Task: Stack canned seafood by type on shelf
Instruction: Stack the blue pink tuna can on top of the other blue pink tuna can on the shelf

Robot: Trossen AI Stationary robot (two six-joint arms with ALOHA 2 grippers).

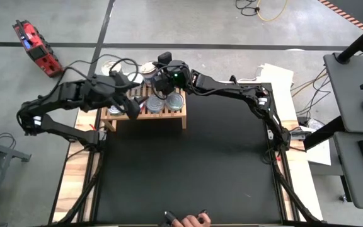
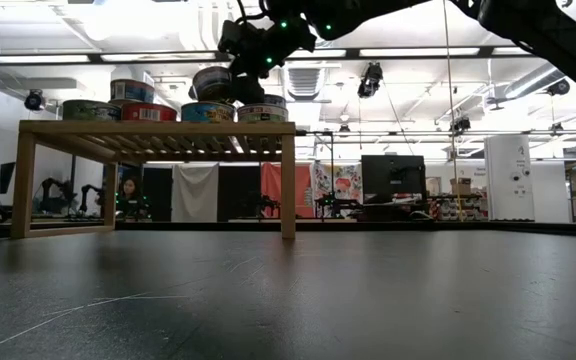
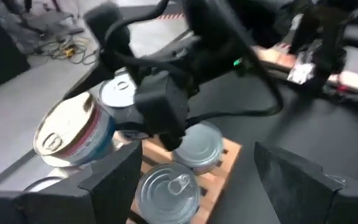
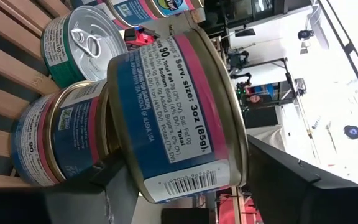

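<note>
A large workshop with ceiling strip lights, screens and hanging cloths is seen beyond a counter (image 1: 188,170) covered in a dark mat. At the counter's far left the shelf (image 2: 158,128), a low light-wood rack with a slatted top, is stood on its short legs. The canned seafood (image 2: 173,105) is gathered on the slats, some tins single and some stacked two high; silver pull-tab lids are shown from above, and blue, pink and green labels from the side. The right gripper (image 1: 162,81) is held over the shelf's middle, and between its jaws a blue and pink labelled can (image 4: 176,112) is seen, tilted, its lower edge resting on the lid of a like can (image 4: 58,140) that stands on another can. Whether that tilted can is pinched or merely flanked by the right jaws cannot be told. The left gripper (image 1: 130,101) is held over the shelf's left part, just beside the right one, its jaws spread wide with nothing between them. At the counter's near edge a person's hand (image 1: 191,220) is seen.
</note>
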